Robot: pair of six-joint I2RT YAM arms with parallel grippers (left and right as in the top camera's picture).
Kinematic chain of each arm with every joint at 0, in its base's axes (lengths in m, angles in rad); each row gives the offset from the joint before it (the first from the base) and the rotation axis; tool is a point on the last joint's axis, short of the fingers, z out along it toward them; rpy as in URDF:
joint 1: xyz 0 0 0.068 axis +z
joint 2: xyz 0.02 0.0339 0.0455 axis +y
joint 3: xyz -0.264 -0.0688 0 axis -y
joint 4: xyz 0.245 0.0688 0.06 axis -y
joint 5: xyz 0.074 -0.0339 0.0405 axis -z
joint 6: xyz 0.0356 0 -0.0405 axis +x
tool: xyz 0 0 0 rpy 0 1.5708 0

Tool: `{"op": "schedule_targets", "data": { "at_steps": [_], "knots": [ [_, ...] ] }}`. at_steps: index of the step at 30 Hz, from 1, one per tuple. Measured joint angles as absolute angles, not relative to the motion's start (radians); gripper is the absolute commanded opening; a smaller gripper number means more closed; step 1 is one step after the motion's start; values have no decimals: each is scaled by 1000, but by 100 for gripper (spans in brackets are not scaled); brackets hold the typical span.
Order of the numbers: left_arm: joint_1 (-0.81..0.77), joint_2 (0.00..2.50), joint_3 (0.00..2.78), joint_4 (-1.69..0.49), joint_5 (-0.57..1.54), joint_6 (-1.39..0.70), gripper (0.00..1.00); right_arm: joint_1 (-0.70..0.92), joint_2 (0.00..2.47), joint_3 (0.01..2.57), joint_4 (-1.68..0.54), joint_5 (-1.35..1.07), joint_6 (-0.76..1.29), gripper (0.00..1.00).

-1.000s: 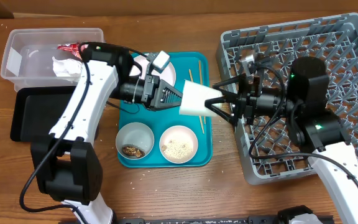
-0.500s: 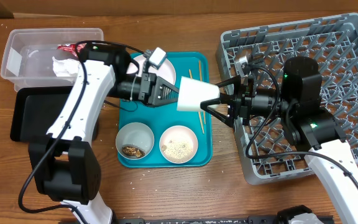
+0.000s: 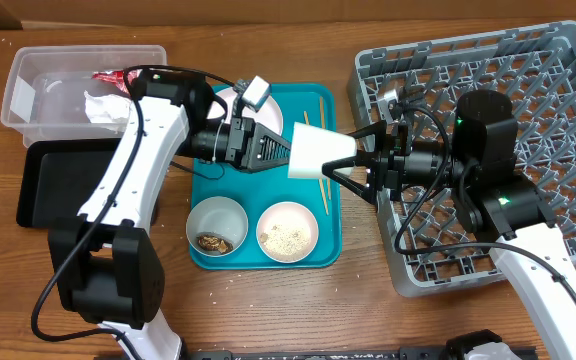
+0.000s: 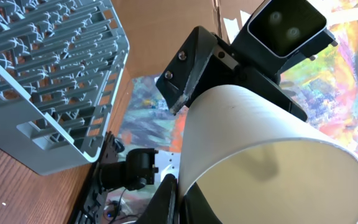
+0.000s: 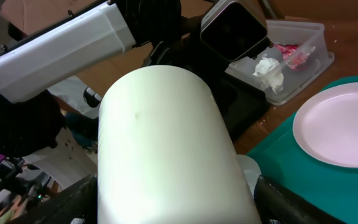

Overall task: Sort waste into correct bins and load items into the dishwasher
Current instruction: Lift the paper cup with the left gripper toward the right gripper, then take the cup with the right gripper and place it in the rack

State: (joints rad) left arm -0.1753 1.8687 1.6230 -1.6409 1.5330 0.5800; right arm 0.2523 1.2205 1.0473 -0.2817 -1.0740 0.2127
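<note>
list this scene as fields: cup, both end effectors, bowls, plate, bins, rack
white cup: on its side in mid-air above the teal tray
left end effector: shut on the cup's rim
right end effector: open, fingers straddling the cup's base
bowl with brown lump: on the tray
bowl with crumbs: on the tray, beside it
plate: on the tray
clear tub: holds red wrapper and napkin
black tray: next to the tub
grey rack: beside the teal tray

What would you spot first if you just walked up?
A white cup lies sideways in mid-air above the teal tray. The left gripper pinches its rim; the right gripper stands open around its base. A big grey dish rack sits to the right.
</note>
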Motion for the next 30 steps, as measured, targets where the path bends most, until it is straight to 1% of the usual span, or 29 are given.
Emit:
{"op": "schedule_targets", "data": {
  "at_steps": [5,6,7,8,9,16,21,23,26,30],
  "knots": [
    [-175,1869,1623,-1641,1530,580,5,252,1221,1047,-281,-1086,213,68],
    [-175,1869,1623,-1640,1530,580,7,252,1221,1047,-280,-1090,213,68],
    [-175,1869,1623,-1639,1530,580,10,252,1221,1047,-280,-1093,213,66],
    [-175,1869,1623,-1638,1530,580,17,252,1221,1047,-280,-1093,213,66],
    [-175,1869,1623,-1638,1530,580,19,252,1221,1047,-280,-1093,214,66],
    [-177,1869,1623,-1638,1528,584,28,252,1221,1047,-281,-1075,214,64],
    [-177,1869,1623,-1625,1491,584,27,247,1221,1047,-281,-1065,217,62],
    [-177,1869,1623,-1604,1464,584,29,234,1221,1047,-282,-1064,225,62],
    [-173,1869,1623,-1565,1429,583,32,181,1221,1047,-292,-1060,241,63],
    [-152,1869,1623,-1514,1393,578,33,88,1221,1047,-343,-1046,253,63]
  ]
}}
